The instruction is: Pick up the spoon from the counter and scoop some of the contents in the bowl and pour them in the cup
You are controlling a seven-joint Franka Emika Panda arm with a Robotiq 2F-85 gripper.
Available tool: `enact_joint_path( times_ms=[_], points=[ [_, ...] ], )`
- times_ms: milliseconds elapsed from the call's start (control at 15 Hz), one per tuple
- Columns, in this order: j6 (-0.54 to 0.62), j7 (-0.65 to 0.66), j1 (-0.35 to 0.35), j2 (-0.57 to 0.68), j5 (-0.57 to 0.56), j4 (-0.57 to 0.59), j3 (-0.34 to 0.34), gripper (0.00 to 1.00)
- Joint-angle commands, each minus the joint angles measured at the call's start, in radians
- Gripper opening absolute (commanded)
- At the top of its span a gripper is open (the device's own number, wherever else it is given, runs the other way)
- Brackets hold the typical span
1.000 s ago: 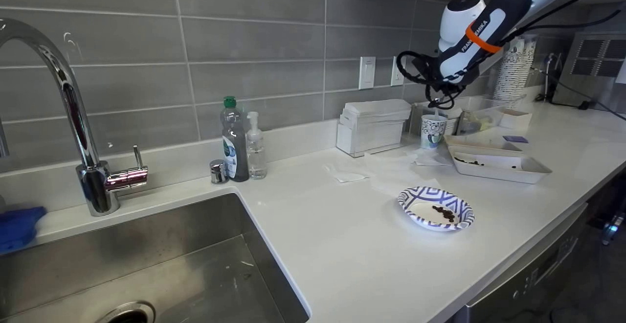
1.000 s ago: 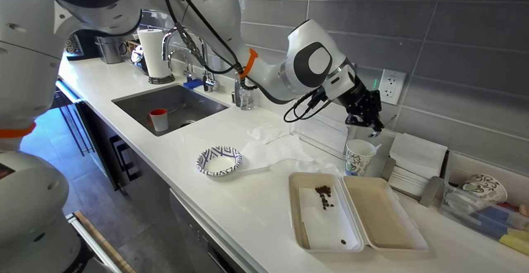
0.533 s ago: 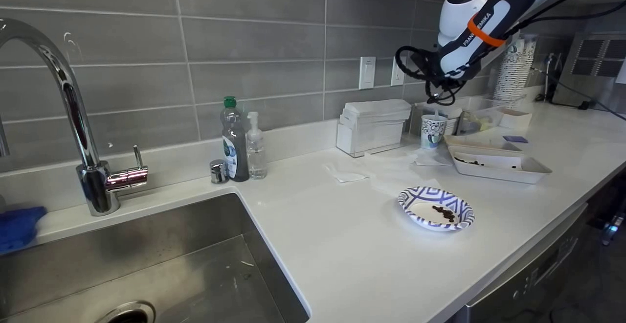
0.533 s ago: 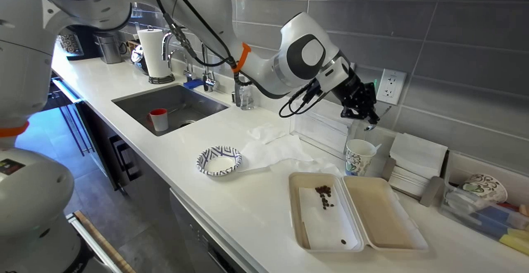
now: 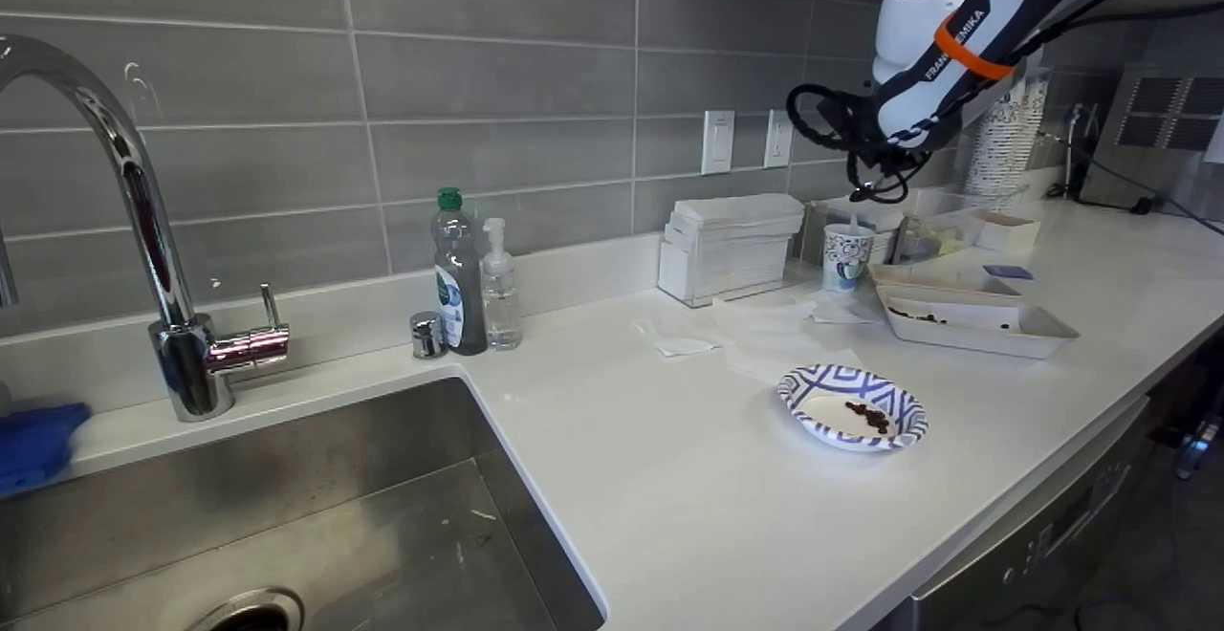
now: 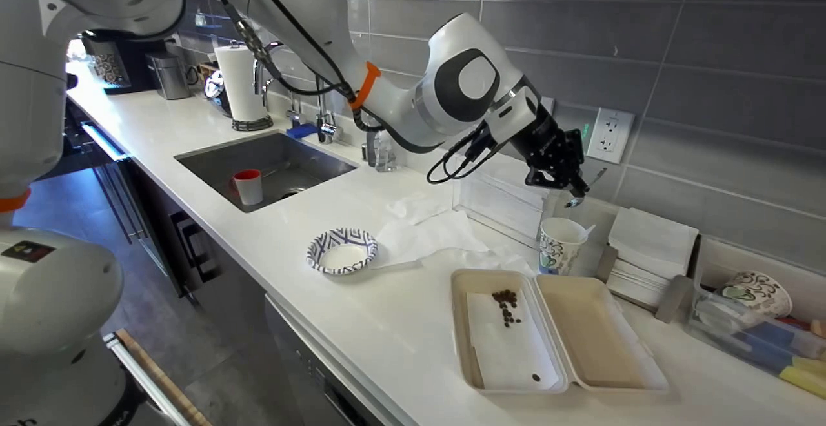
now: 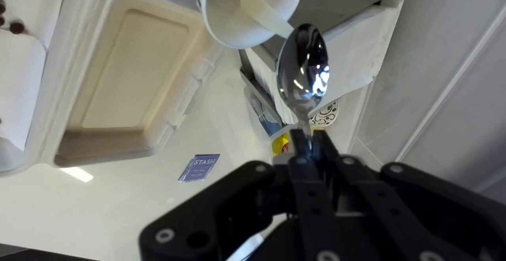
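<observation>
My gripper (image 7: 309,136) is shut on the handle of the shiny metal spoon (image 7: 302,69). The spoon's bowl points away from the fingers, and I see no beans on its visible face. In an exterior view, the gripper (image 6: 581,188) holds the spoon (image 6: 573,202) tilted, above the cup and apart from it. The white patterned cup (image 6: 560,245) stands upright; it also shows in the wrist view (image 7: 221,19). A pale plastic utensil (image 7: 263,14) leans in it. The blue-and-white bowl (image 5: 808,397) holds a few dark beans; it also shows in an exterior view (image 6: 342,235), where its beans are hidden.
An open takeout box (image 6: 561,335) with dark beans lies in front of the cup. Napkin stacks (image 6: 652,252), a clear bin (image 6: 703,303) and a white box (image 5: 732,249) stand along the tiled wall. Crumpled paper (image 6: 445,232) lies near the bowl. The sink (image 6: 264,168) is beyond.
The arm has shifted slightly. The gripper and spoon have moved a little to the left above the cup in an exterior view. The cup, bowl and box have not moved.
</observation>
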Motion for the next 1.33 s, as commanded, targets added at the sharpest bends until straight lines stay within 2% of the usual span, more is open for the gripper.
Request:
enact_joint_path(
  times_ms=[0, 200, 333, 667, 867, 1000, 1267],
  points=[
    [0.004, 0.018, 0.081, -0.071, -0.021, -0.071, -0.072, 0.02],
    [0.052, -0.002, 0.110, -0.121, -0.013, -0.106, -0.084, 0.02],
    [0.091, -0.014, 0.112, -0.153, -0.005, -0.125, -0.068, 0.02],
    [0.160, -0.065, 0.081, -0.231, 0.017, -0.180, 0.021, 0.02],
    [0.160, -0.111, 0.037, -0.284, 0.048, -0.215, 0.101, 0.02],
    [0.160, -0.169, -0.011, -0.323, 0.095, -0.241, 0.178, 0.02],
    [0.143, -0.374, -0.119, -0.384, 0.290, -0.281, 0.358, 0.02]
  ],
)
